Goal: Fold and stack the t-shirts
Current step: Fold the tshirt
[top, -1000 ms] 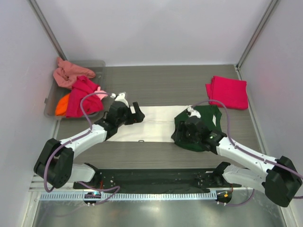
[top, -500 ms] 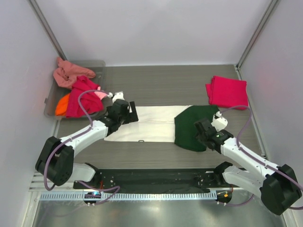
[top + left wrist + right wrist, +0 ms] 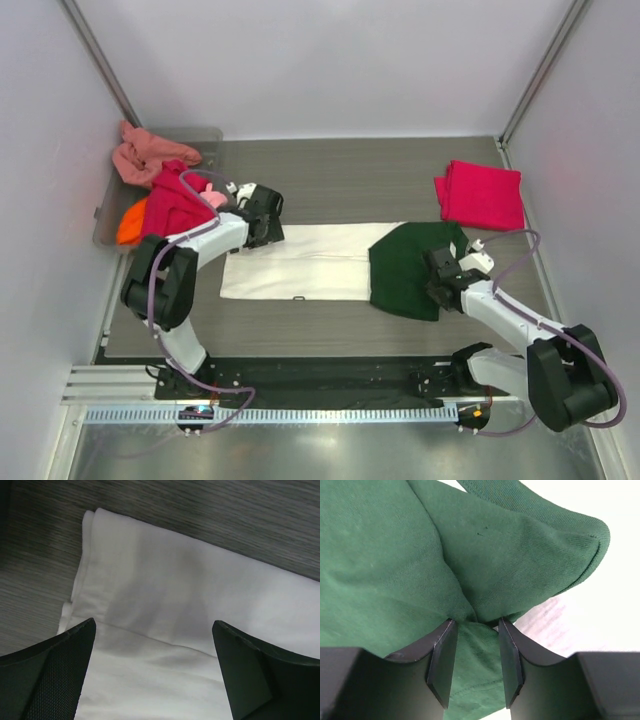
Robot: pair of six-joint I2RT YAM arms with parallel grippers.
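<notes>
A cream-white t-shirt [image 3: 300, 262] lies flat in the middle of the table, its dark green end [image 3: 405, 268] to the right. My left gripper [image 3: 262, 225] hovers over the shirt's far left corner. In the left wrist view that gripper [image 3: 153, 630] is wide open over the white cloth [image 3: 165, 595], holding nothing. My right gripper [image 3: 440, 278] sits at the green end's right edge. In the right wrist view its jaws [image 3: 476, 630] are half drawn together, a puckered fold of green cloth [image 3: 395, 555] between them. A folded crimson-pink t-shirt [image 3: 480, 192] lies at the far right.
A translucent grey tray [image 3: 103, 228] at the far left holds a salmon shirt [image 3: 150, 155], a magenta one [image 3: 175, 205] and an orange one [image 3: 130, 225]. White walls close in the table on three sides. Both arm bases sit on the black rail [image 3: 320, 378] at the near edge.
My left gripper has swung back and left to the white shirt's far left corner. My right gripper has moved right to the green end's edge, its jaws narrowing around a fold.
</notes>
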